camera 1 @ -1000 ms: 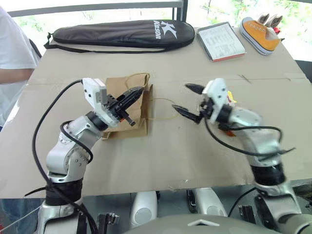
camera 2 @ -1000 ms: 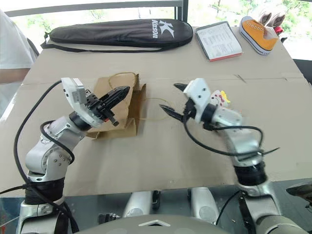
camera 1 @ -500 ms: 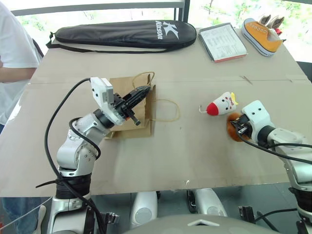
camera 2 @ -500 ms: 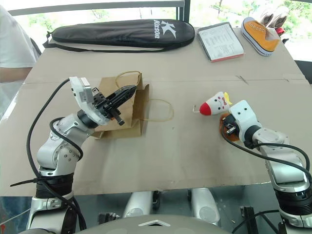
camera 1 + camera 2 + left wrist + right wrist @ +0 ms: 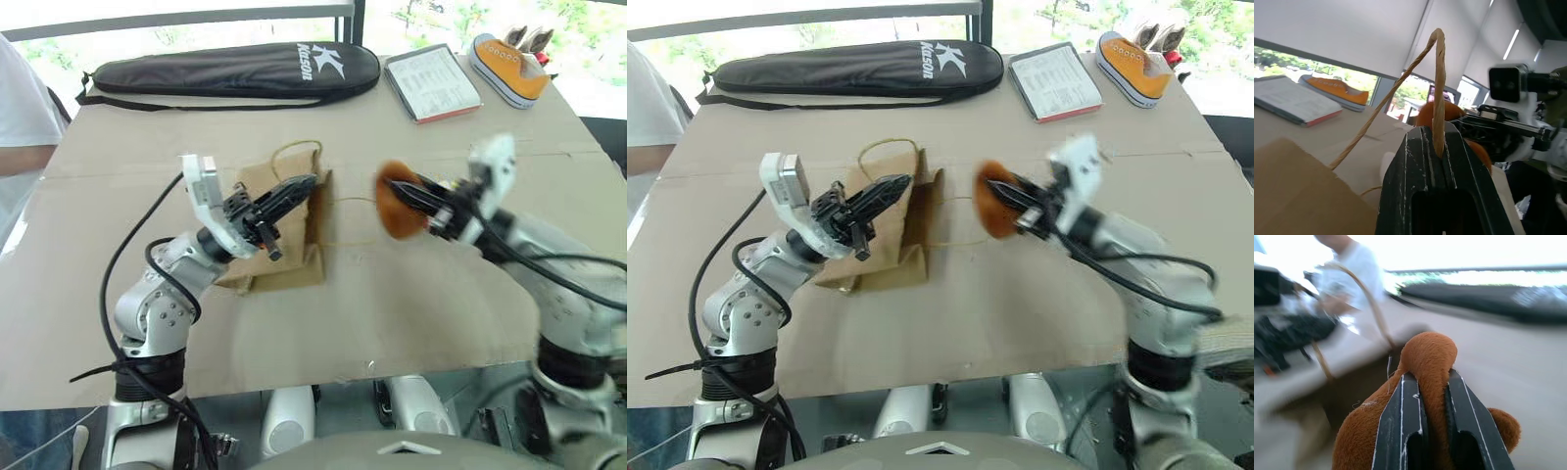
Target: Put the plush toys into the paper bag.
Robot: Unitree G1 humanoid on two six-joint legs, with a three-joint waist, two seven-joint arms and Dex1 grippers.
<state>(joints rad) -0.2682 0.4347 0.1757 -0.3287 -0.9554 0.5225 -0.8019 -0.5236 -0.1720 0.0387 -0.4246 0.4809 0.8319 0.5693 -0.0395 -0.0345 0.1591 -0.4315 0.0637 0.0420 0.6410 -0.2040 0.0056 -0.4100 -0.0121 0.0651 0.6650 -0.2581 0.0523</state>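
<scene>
A: Where is the lumpy orange-brown plush toy (image 5: pixel 395 201) relative to the right hand (image 5: pixel 419 196)?

B: Pinched between that hand's two black fingers (image 5: pixel 1400 426), which are closed on it. The right wrist view has a fold of its fur squeezed up between them. The toy is held off the cardboard-covered tabletop (image 5: pixel 411 304), at the tip of the hand, on the side facing the bag.

A: And the plain brown kraft paper bag (image 5: pixel 284 250)?

B: It lies on the tabletop to the left of the held toy, its mouth edge turned toward it. The toy is near that edge but apart from it.

A: What is the left hand (image 5: pixel 299 186) doing?

B: Its fingers are clamped shut on one twisted paper-cord loop handle (image 5: pixel 1437 88) of the bag; in the left wrist view the cord rises straight out from between the fingertips. The hand sits over the bag's upper edge, pointing toward the right hand. A second loop handle (image 5: pixel 358 220) lies flat on the tabletop between bag and toy.

A: Anything else on the tabletop?

B: Along the far edge: a long black zipped racket case (image 5: pixel 230 69), a flat booklet with a red edge (image 5: pixel 431 83), and an orange sneaker with a white sole (image 5: pixel 505 69). A person in a white shirt (image 5: pixel 20 108) stands at the left edge.
</scene>
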